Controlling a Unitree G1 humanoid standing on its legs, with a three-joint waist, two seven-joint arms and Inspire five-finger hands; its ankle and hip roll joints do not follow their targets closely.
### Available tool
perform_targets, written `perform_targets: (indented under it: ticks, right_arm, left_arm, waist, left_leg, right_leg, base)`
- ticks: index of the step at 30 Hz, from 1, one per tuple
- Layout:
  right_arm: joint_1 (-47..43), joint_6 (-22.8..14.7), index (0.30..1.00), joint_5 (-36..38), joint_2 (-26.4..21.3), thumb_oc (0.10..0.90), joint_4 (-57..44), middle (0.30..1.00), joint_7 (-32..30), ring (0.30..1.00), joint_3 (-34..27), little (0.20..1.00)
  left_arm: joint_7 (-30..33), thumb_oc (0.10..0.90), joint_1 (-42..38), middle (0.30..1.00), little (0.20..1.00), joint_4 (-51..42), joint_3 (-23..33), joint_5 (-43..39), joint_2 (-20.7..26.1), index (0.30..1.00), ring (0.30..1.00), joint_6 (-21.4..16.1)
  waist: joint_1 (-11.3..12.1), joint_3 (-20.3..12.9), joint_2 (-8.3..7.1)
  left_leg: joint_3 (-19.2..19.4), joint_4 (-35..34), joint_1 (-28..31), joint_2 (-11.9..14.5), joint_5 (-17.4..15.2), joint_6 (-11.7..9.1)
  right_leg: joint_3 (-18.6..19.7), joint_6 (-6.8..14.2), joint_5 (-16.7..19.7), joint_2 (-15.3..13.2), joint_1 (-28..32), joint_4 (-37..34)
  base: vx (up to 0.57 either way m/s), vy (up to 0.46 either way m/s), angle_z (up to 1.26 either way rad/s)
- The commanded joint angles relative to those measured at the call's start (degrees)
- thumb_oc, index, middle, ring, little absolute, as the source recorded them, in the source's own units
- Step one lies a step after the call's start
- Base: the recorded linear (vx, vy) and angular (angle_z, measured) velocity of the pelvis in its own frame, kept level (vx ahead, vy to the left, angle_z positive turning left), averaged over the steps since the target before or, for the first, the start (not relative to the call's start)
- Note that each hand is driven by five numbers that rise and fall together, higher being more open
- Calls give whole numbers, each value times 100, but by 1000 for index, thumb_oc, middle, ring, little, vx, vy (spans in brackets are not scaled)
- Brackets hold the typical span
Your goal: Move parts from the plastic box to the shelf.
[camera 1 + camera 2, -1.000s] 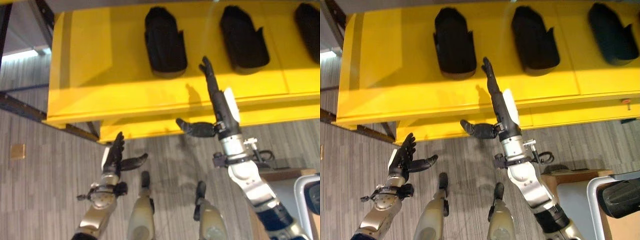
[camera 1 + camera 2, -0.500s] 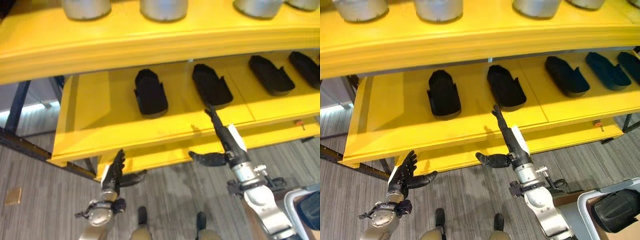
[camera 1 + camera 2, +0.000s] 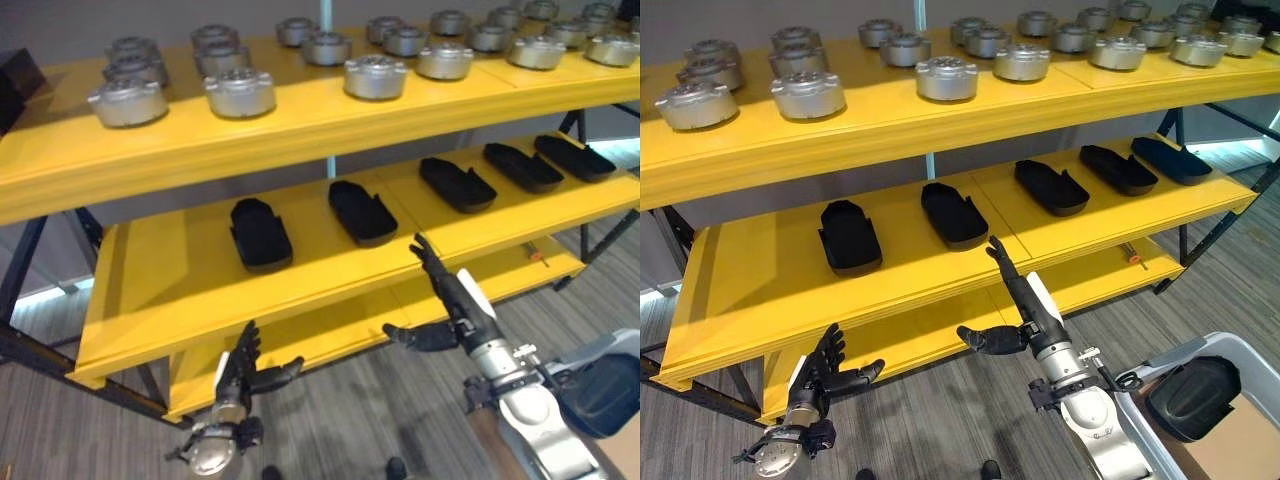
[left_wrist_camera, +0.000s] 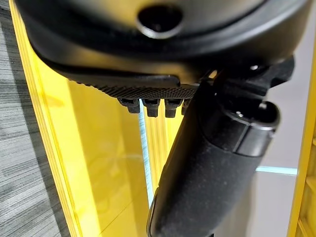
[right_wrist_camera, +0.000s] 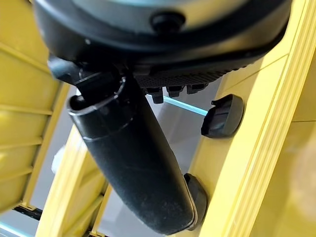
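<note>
Several black moulded parts, such as one [image 3: 850,236] at the left and one [image 3: 953,213] beside it, lie in a row on the yellow shelf's middle level [image 3: 760,290]. Another black part [image 3: 1190,397] lies in the grey plastic box [image 3: 1215,342] at lower right. My right hand [image 3: 1030,318] is open and empty. Its straight fingers point up at the middle level's front edge and its thumb sticks out sideways. My left hand [image 3: 818,376] is open and empty, low at the left below that level. In the right wrist view my right hand's thumb [image 5: 133,163] stands out before the yellow shelf.
Several silver round metal parts [image 3: 240,92] stand in rows on the yellow top level [image 3: 300,125]. A lower yellow level [image 3: 930,335] sits under the middle one. Dark frame legs [image 3: 20,270] stand at both ends of the shelf. Grey striped floor [image 3: 940,430] lies below.
The camera has tilted up, so the top level with the silver parts has come into view. Both hands keep their open pose.
</note>
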Motion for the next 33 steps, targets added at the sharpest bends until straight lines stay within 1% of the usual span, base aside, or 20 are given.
perform_targets:
  ticks: [1, 2, 3, 4, 7, 9, 10, 13, 18, 22, 24, 25, 26, 27, 28, 29, 30, 31, 32, 33]
  right_arm:
    - [-585, -674, 1000, 339, 80, 900, -405, 1000, -102, 1000, -39, 1000]
    - [-643, -661, 1000, 398, 72, 900, -358, 1000, -52, 1000, 21, 1000]
    - [-590, -632, 1000, 455, 58, 900, -337, 1000, 44, 1000, -17, 1000]
    - [-581, -629, 1000, 457, 59, 900, -343, 1000, 48, 1000, -21, 1000]
    - [-366, -609, 1000, 470, 77, 900, -309, 1000, 153, 1000, -108, 1000]
    - [-389, -586, 1000, 399, 134, 900, -219, 1000, 134, 1000, -80, 1000]
    - [-468, -586, 1000, 362, 172, 900, -167, 1000, 91, 1000, -41, 1000]
    - [-646, -584, 1000, 356, 278, 900, -114, 1000, 103, 1000, 43, 1000]
    - [-578, -538, 1000, 270, 342, 900, -134, 1000, 98, 1000, -8, 1000]
    - [-546, -505, 1000, 332, 374, 900, -131, 1000, 159, 1000, 36, 1000]
    - [-577, -486, 1000, 330, 372, 900, -128, 1000, 179, 1000, 83, 1000]
    - [-776, -499, 1000, 304, 391, 900, -120, 1000, 207, 1000, 260, 1000]
    - [-972, -507, 1000, 275, 456, 900, -80, 1000, 195, 1000, 391, 1000]
    - [-1064, -504, 1000, 240, 483, 900, -57, 1000, 171, 1000, 444, 1000]
    - [-1284, -491, 1000, 143, 609, 900, -3, 1000, 66, 1000, 605, 1000]
    - [-1467, -451, 1000, 49, 707, 900, 141, 1000, -10, 1000, 736, 1000]
    - [-1698, -402, 1000, -72, 749, 900, 227, 1000, -63, 1000, 843, 1000]
    - [-1698, -402, 1000, -72, 749, 900, 227, 1000, -63, 1000, 844, 1000]
    - [-1784, -358, 1000, -106, 769, 900, 294, 1000, -75, 1000, 852, 1000]
    - [-1807, -321, 1000, -105, 796, 900, 299, 1000, -88, 1000, 823, 1000]
  left_arm:
    - [1, 900, -520, 1000, 1000, -80, 141, 257, 207, 1000, 1000, -506]
    - [-17, 900, -500, 1000, 1000, -101, 140, 231, 192, 1000, 1000, -513]
    - [-109, 900, -458, 1000, 1000, -167, 117, 219, 192, 1000, 1000, -516]
    - [-111, 900, -453, 1000, 1000, -169, 114, 218, 194, 1000, 1000, -516]
    - [-170, 900, -434, 1000, 1000, -218, 87, 229, 246, 1000, 1000, -533]
    - [-157, 900, -526, 1000, 1000, -252, 42, 272, 307, 1000, 1000, -531]
    - [-139, 900, -572, 1000, 1000, -300, 35, 273, 349, 1000, 1000, -548]
    - [-105, 900, -703, 1000, 1000, -274, -42, 263, 365, 1000, 1000, -598]
    - [-25, 900, -898, 1000, 1000, -235, -113, 224, 398, 1000, 1000, -617]
    - [-34, 900, -902, 1000, 1000, -271, -171, 183, 426, 1000, 1000, -604]
    - [-34, 900, -900, 1000, 1000, -271, -172, 168, 425, 1000, 1000, -609]
    - [21, 900, -927, 1000, 1000, -334, -136, 158, 472, 1000, 1000, -637]
    - [58, 900, -995, 1000, 1000, -373, -112, 147, 501, 1000, 1000, -638]
    - [76, 900, -1036, 1000, 1000, -382, -83, 131, 521, 1000, 1000, -643]
    - [158, 900, -1019, 1000, 1000, -482, -14, 79, 555, 1000, 1000, -654]
    - [164, 900, -996, 1000, 1000, -468, 31, 44, 551, 1000, 1000, -653]
    - [151, 900, -912, 1000, 1000, -533, 129, 0, 540, 1000, 1000, -637]
    - [151, 900, -912, 1000, 1000, -533, 129, 0, 540, 1000, 1000, -637]
    - [153, 900, -905, 1000, 1000, -544, 144, -21, 533, 1000, 1000, -629]
    - [134, 900, -932, 1000, 1000, -512, 142, -9, 529, 1000, 1000, -613]
  waist:
    - [196, 114, -440]
    - [291, 173, -536]
    - [303, 221, -617]
    - [312, 223, -625]
    - [317, 200, -648]
    - [369, 207, -661]
    - [398, 215, -663]
    - [372, 121, -648]
    - [251, 17, -667]
    - [92, -8, -645]
    - [104, -1, -637]
    - [58, 76, -609]
    - [144, 236, -564]
    - [193, 291, -553]
    - [417, 395, -429]
    - [433, 429, -388]
    - [545, 485, -351]
    - [543, 488, -350]
    - [589, 466, -367]
    - [549, 416, -480]
  left_leg:
    - [-1032, 369, -440, -413, 1116, -408]
    - [-1717, 756, -654, -893, 763, -222]
    - [-1833, 952, -802, -1437, 288, -72]
    - [-1821, 980, -800, -1449, 263, -60]
    - [-1767, 902, -764, -2061, -67, 155]
    - [-1964, 870, -814, -2433, -118, 218]
    - [-2051, 888, -853, -2541, -127, 221]
    - [-2007, 536, -621, -2544, -188, 389]
    - [-1573, 69, -395, -2407, -102, 434]
    - [-1134, 37, -212, -2380, -323, 544]
    - [-1011, 68, -188, -2366, -383, 559]
    - [-625, 281, -189, -2341, -584, 631]
    - [-389, 460, -209, -2285, -759, 685]
    - [-294, 504, -243, -2261, -782, 676]
    - [58, 488, -150, -2091, -880, 619]
    - [348, 431, -15, -1963, -915, 553]
    - [695, 434, 114, -1848, -1011, 502]
    - [693, 433, 117, -1847, -1011, 502]
    - [745, 411, 246, -1819, -1147, 446]
    - [834, 388, 331, -1834, -1176, 409]
  right_leg:
    - [235, -89, -207, -24, 305, -114]
    - [416, -137, -170, -26, 290, -121]
    - [507, -153, -123, -30, 350, -167]
    - [515, -145, -129, -42, 365, -176]
    - [534, -124, -103, -23, 374, -203]
    - [645, -98, -74, 52, 285, -171]
    - [756, -69, -39, 106, 183, -137]
    - [1049, 22, 47, 179, 96, -191]
    - [1213, 105, 79, 159, 35, -161]
    - [1557, 241, 130, 122, 40, -164]
    - [1666, 268, 150, 132, 9, -141]
    - [2012, 356, 200, 202, -189, 80]
    - [1802, 404, 55, 189, -431, 539]
    - [1540, 446, 69, 92, -556, 684]
    - [70, 466, 35, -672, -662, 755]
    - [-779, 487, 425, -1263, -734, 573]
    - [-1628, 654, 794, -1879, -776, 411]
    - [-1631, 654, 796, -1878, -769, 408]
    - [-1877, 828, 918, -2029, -709, 320]
    - [-1940, 900, 1162, -2143, -680, 219]
  base:
    - [-48, -140, -52]
    - [24, -174, -55]
    - [45, -133, -50]
    - [73, -56, -32]
    - [69, 19, -14]
    - [28, 29, -18]
    - [11, 51, -34]
    - [85, 81, -76]
    - [102, 93, -38]
    - [90, 93, -36]
    - [24, 88, -81]
    - [-19, 140, -80]
    - [-62, 104, -137]
    - [-92, 3, -277]
    - [-36, -74, -265]
    - [18, -95, -242]
    - [38, -82, -165]
    - [117, -63, -182]
    - [178, -154, -112]
    - [130, -156, -53]
